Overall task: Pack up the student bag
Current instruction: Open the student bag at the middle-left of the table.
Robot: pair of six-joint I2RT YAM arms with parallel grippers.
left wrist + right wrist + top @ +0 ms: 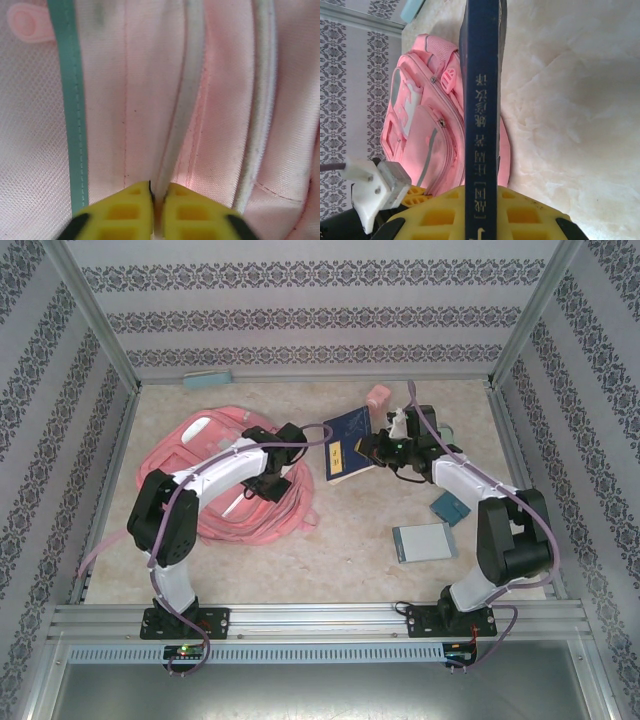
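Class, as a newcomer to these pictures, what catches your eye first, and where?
The big pink student bag sprawls left of centre on the table, the left end effector pinched shut on its fabric. Just right of it, the right end effector grips a dark blue book, spine towards the wrist camera.

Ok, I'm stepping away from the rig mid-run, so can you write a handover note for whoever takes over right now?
Left gripper: shut, pinching a white-piped seam of the student bag.
Right gripper: shut on the dark blue book, held just right of the bag.
Done: book gripped, bag edge gripped.
Left: book into the bag; grey notebook and small teal item lie on the table.
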